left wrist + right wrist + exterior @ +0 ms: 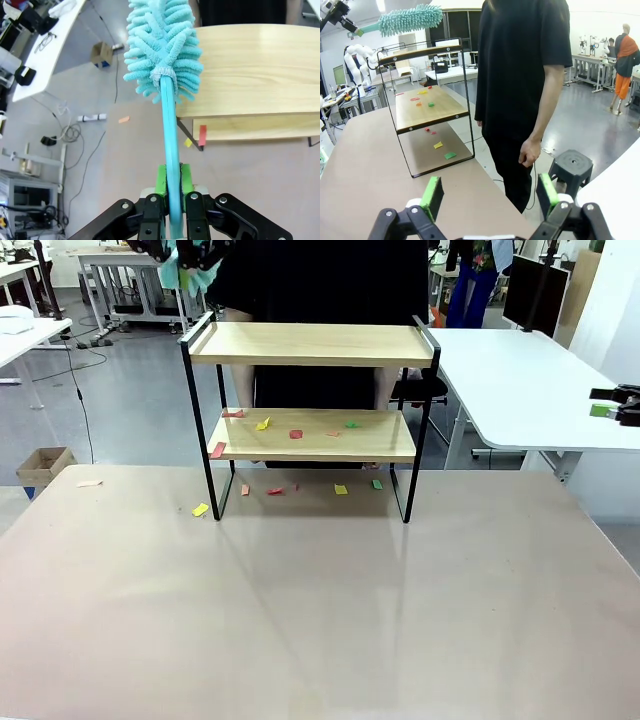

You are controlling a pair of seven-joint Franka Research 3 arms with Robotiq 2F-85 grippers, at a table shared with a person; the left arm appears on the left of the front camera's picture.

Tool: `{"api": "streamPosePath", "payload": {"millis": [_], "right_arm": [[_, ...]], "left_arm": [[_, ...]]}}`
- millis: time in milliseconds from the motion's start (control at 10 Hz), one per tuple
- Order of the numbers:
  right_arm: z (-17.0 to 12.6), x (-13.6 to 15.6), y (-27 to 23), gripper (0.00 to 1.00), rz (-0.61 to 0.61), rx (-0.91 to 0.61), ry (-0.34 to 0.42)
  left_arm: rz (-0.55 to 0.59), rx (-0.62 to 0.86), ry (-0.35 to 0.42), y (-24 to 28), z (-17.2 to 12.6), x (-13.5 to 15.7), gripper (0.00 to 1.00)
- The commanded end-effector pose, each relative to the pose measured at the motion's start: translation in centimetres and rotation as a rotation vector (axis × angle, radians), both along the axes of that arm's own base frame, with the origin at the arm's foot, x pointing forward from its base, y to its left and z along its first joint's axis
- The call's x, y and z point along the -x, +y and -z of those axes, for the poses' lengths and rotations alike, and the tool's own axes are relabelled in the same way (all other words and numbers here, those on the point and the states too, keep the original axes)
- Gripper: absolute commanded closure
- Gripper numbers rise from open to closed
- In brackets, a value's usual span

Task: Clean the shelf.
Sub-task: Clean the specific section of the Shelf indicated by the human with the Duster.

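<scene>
The desk (300, 620) spreads pale and wide ahead of both tools. A person (520, 75) in a black top stands beyond the right tool (490, 195), at the desk's far edge. The shelf (310, 345) stands on the far part of the desk, ahead of and below the left tool (173, 179) and off to one side of the right tool. The duster (162, 45), teal and fluffy, runs straight out from the left tool, whose jaws are clamped tight on its handle; its head hangs above a corner of the top board, clear of it. The right tool's jaws stand wide apart with nothing between them. Small paper scraps (295, 433), red, yellow and green, lie on the lower board and on the desk beneath it
</scene>
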State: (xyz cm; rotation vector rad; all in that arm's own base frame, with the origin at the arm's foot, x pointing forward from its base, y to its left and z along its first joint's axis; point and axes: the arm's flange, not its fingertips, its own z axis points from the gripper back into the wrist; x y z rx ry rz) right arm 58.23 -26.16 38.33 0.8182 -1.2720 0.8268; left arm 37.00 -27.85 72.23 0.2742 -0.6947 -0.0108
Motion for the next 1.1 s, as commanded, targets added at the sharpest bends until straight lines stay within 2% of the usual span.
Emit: {"api": "streamPosePath", "payload": {"millis": [0,100,200,400,500,600,800,1000], "right_arm": [[-0.4,-0.1,0.3,0.00,-0.003,0.002,-0.007],[-0.4,-0.1,0.3,0.00,-0.003,0.002,-0.007],[-0.4,-0.1,0.3,0.00,-0.003,0.002,-0.007],[-0.4,-0.1,0.3,0.00,-0.003,0.002,-0.007],[-0.4,-0.1,0.3,0.00,-0.003,0.002,-0.007],[-0.4,-0.1,0.3,0.00,-0.003,0.002,-0.007],[-0.4,-0.1,0.3,0.00,-0.003,0.002,-0.007],[-0.4,-0.1,0.3,0.00,-0.003,0.002,-0.007]], "left_arm": [[-0.019,-0.002,0.004,0.4,0.0,0.0,0.87],[0.000,0.000,0.000,0.0,0.0,0.0,0.87],[0.240,0.186,0.024,0.6,-0.6,0.2,0.87],[0.354,0.288,0.071,5.0,-0.8,0.1,0.87],[0.455,0.360,0.099,6.8,-0.6,0.0,0.87],[0.623,0.450,0.158,8.8,-0.4,0.0,0.87],[0.796,0.496,0.247,12.4,0.0,0.7,0.87],[1.082,0.455,0.262,15.2,-0.2,2.6,0.87]]}}
